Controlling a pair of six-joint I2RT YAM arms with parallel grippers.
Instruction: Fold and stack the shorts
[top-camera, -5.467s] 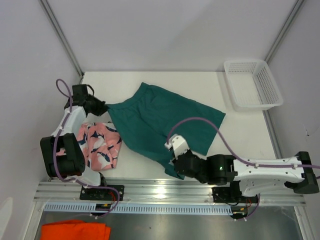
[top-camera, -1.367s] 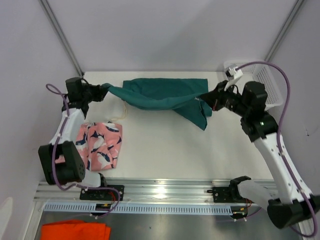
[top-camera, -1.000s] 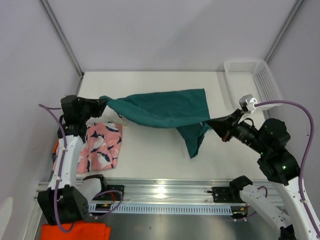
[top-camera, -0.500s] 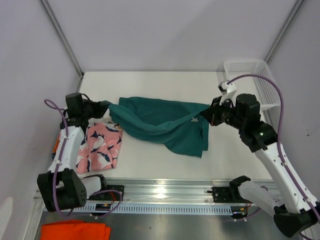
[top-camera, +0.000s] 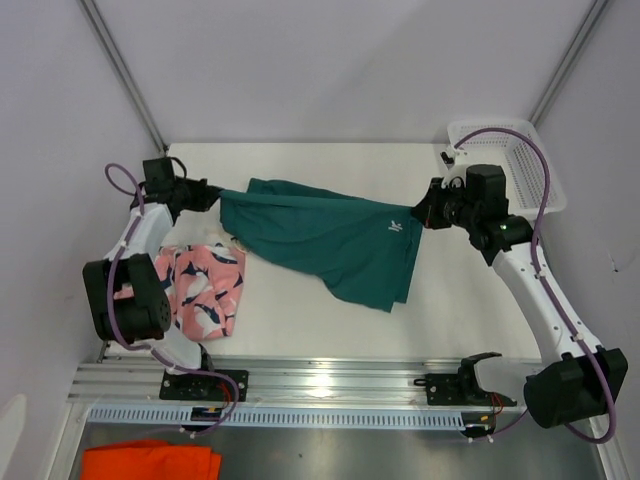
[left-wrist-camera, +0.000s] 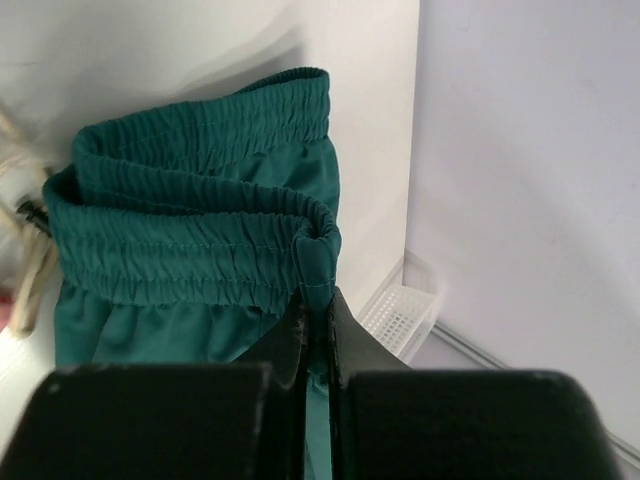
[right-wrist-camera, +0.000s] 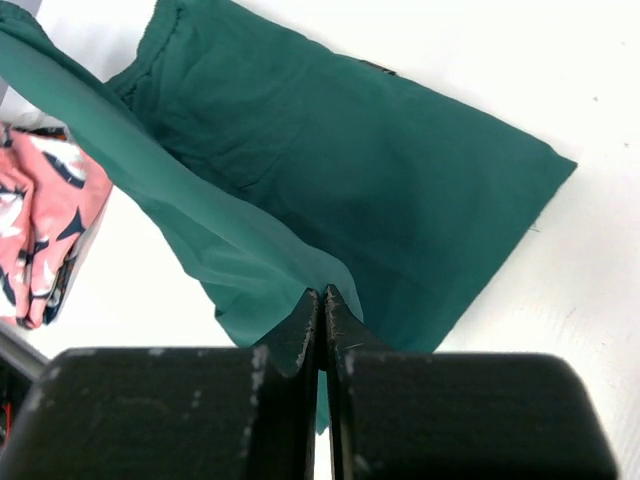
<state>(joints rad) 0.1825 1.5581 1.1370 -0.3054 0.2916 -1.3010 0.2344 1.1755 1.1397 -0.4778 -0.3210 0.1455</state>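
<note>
Both claws (top-camera: 212, 196) (top-camera: 418, 213) tight on teal shorts (top-camera: 330, 242)

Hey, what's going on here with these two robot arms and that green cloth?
Both arms are handling the teal shorts, held between them. The left end effector is shut on the waistband, and the right end effector is shut on the opposite edge. The rest sags onto the table. The pink shark shorts lie folded near the left arm.
</note>
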